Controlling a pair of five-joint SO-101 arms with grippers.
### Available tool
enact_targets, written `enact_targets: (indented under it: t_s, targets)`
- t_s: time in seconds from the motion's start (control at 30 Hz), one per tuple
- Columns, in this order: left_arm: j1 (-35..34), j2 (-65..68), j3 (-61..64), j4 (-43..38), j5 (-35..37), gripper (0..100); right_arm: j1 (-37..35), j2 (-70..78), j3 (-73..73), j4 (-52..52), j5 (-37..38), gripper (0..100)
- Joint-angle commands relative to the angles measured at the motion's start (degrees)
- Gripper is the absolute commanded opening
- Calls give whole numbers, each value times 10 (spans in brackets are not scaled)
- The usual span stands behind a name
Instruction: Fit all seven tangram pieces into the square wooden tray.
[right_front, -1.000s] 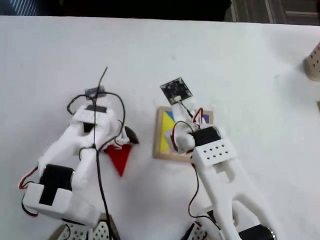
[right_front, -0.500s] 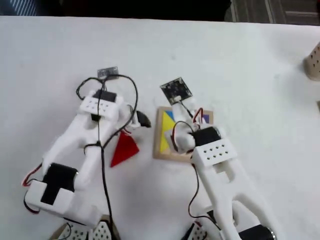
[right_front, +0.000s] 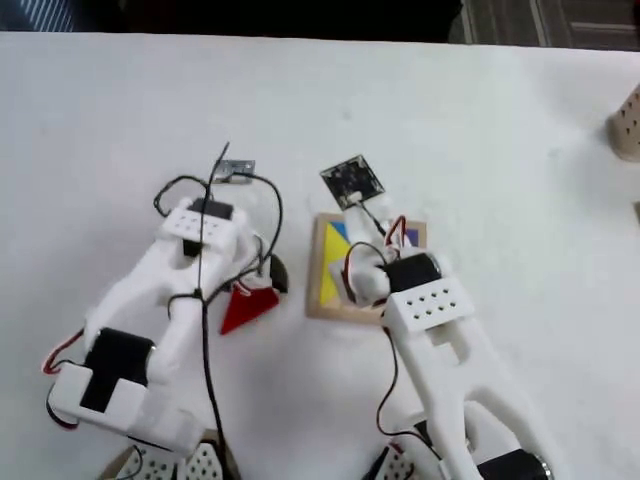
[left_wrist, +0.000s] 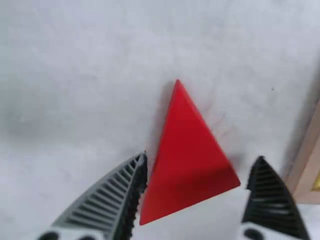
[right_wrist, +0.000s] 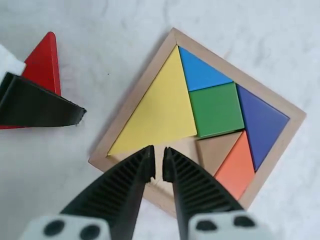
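Observation:
The red triangle (left_wrist: 187, 155) lies flat on the white table, just left of the square wooden tray (right_front: 313, 272). My left gripper (left_wrist: 200, 162) is open and straddles the triangle's wide end, one finger on each side; in the high view it (right_front: 264, 282) sits at the red triangle (right_front: 243, 310). The tray (right_wrist: 280, 145) holds yellow (right_wrist: 162, 107), blue, green, purple, tan and orange pieces. My right gripper (right_wrist: 157, 155) hovers shut over the tray's bare wooden corner below the yellow piece, holding nothing. The red triangle (right_wrist: 42, 62) also shows beside the left gripper's black finger (right_wrist: 40, 107).
A tan perforated object (right_front: 627, 122) stands at the table's far right edge. Black cables loop over the left arm (right_front: 205, 300). Open white table stretches behind both arms and to the right of the tray.
The left gripper has come back and down from beyond the red triangle to straddle it. The triangle has turned and shifted slightly. The right arm has stayed still over the tray.

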Motion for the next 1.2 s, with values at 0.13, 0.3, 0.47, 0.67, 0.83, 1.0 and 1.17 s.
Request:
enact_targets:
  t_s: [0.13,0.3,0.47,0.67,0.83,1.0,1.17]
  targets:
    - [-3,-33,-31,21,-82,195,2,0,-4,-12,9,39]
    - [0,-33,-40,6,-164,193,1,0,-4,-12,9,39]
    - [-14,-36,-42,4,-195,195,1,0,-4,-12,9,39]
    - [-11,-155,56,-33,-335,194,3,-1,-4,-12,10,39]
    - [-12,-308,185,-85,-457,196,3,-1,-4,-12,25,39]
    - [-11,-347,205,-58,-467,196,0,0,-4,-12,32,39]
    - [-14,-346,203,-51,-420,253,0,0,-4,-12,33,39]
